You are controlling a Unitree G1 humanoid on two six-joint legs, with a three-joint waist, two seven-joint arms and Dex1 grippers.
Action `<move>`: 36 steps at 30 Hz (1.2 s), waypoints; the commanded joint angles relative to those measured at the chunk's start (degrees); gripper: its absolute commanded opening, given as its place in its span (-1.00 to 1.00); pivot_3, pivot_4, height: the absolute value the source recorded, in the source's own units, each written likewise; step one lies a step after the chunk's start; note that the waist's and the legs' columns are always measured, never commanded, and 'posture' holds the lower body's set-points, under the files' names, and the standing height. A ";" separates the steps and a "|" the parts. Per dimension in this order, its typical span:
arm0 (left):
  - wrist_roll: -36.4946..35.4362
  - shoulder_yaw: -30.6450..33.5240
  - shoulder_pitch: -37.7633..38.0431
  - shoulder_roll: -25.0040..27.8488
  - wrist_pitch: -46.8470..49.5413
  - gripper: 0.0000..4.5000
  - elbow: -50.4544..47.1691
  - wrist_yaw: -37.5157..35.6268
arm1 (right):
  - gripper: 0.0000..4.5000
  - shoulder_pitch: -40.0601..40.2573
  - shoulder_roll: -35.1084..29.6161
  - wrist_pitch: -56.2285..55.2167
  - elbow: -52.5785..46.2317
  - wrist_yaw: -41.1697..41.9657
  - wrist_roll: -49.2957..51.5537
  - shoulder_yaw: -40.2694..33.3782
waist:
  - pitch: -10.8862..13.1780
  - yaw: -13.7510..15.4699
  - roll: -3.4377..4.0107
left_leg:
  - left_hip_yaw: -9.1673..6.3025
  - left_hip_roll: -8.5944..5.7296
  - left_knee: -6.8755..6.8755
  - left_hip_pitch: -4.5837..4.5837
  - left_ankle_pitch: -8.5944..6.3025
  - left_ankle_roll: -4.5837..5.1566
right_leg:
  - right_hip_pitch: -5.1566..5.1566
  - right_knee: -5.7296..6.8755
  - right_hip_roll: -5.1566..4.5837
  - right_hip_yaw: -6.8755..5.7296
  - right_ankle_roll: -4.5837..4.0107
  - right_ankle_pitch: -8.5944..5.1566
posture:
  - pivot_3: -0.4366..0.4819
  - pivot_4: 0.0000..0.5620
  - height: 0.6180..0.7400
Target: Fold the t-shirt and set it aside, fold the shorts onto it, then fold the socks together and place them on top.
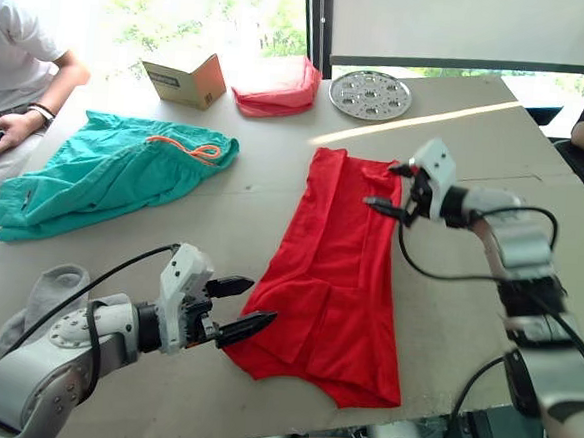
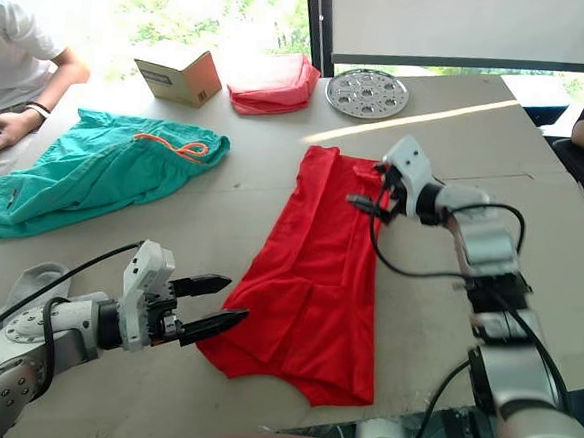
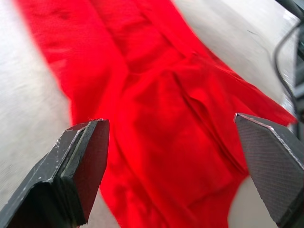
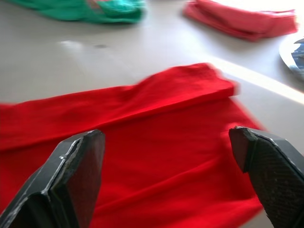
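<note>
Left tool [image 1: 241,308] open, empty, at t-shirt's [image 1: 333,272] near edge, right tool [image 1: 394,189] open, empty, above far end

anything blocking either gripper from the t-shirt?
Nothing visible. The left gripper is open at the near left edge of the t-shirt; the right gripper is open over its far right corner. The other things on the table lie clear of it.

Both arms are built of rounded silver-grey metal segments with darker joints; a black cable loops loosely along each arm to the wrist; each wrist carries a boxy white housing; the left gripper [image 1: 238,308] and the right gripper [image 1: 389,189] each have two black tapered fingers [image 3: 80,166] with finely textured inner pads.
</note>
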 commanded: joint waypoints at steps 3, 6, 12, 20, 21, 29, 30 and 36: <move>8.64 -2.86 -2.06 5.40 -11.04 1.00 2.87 -11.25 | 0.99 14.52 -9.87 -4.31 -19.85 8.11 5.81 -1.74 | -0.04 0.25 -0.11 | 0.03 0.00 0.01 0.24 -0.01 0.01 | 0.27 -0.03 0.00 -0.02 -0.01 0.00 | -0.05 -0.47 1.00; 9.75 -3.70 -2.28 7.65 -13.01 1.00 4.72 -16.36 | 0.99 23.40 -15.83 -6.80 -25.26 12.64 7.96 -3.12 | 0.15 1.20 -0.22 | 0.09 -0.02 0.11 0.22 -0.08 0.14 | 0.29 -0.06 -0.04 -0.05 0.00 0.00 | -0.05 -0.47 1.00; 15.82 -3.64 0.77 8.88 -22.23 1.00 8.43 -22.23 | 0.99 37.05 -19.91 -17.79 -29.86 11.98 3.56 -4.49 | 0.24 1.54 -0.39 | 0.11 0.03 0.12 0.22 -0.08 0.13 | 0.29 -0.05 -0.02 0.00 0.00 0.00 | -0.05 -0.47 1.00; 24.28 -7.22 3.47 7.33 -36.44 1.00 13.63 -25.78 | 0.99 48.33 -22.97 -35.56 -30.36 11.26 -3.50 -3.76 | 0.39 2.49 -0.73 | 0.13 0.02 0.37 0.20 -0.11 0.17 | 0.44 -0.07 -0.03 -0.10 0.01 0.00 | -0.05 -0.47 1.00; 25.64 -8.27 3.25 6.99 -38.30 1.00 14.65 -25.85 | 0.99 48.79 -22.78 -37.05 -29.78 10.66 -4.59 -3.18 | 0.41 2.72 -0.77 | 0.15 0.02 0.41 0.23 -0.14 0.22 | 0.49 -0.08 -0.04 -0.11 0.01 0.00 | -0.05 -0.47 1.00; 33.82 -14.60 -1.46 1.99 -44.63 1.00 21.22 -20.80 | 0.99 48.92 -20.26 -39.54 -25.62 5.79 -10.99 2.79 | 0.51 3.11 -1.02 | 0.12 0.01 0.53 0.23 -0.15 0.25 | 0.54 -0.05 -0.04 -0.28 0.01 0.00 | -0.05 -0.47 1.00; 34.39 -15.27 -2.14 1.22 -44.73 1.00 22.11 -20.14 | 0.99 48.46 -19.75 -38.75 -25.20 4.86 -11.66 3.25 | 0.52 3.07 -1.01 | 0.12 0.00 0.53 0.24 -0.15 0.25 | 0.55 -0.05 -0.06 -0.29 0.01 0.00 | -0.05 -0.47 1.00; 36.61 -18.59 -4.01 -1.70 -44.03 0.77 25.57 -17.54 | 0.22 47.28 -18.84 -33.83 -23.44 3.65 -10.22 4.72 | 0.44 3.16 -0.95 | 0.12 -0.01 0.57 0.34 -0.15 0.26 | 0.64 -0.04 -0.06 -0.31 0.02 0.00 | -0.05 -0.47 1.00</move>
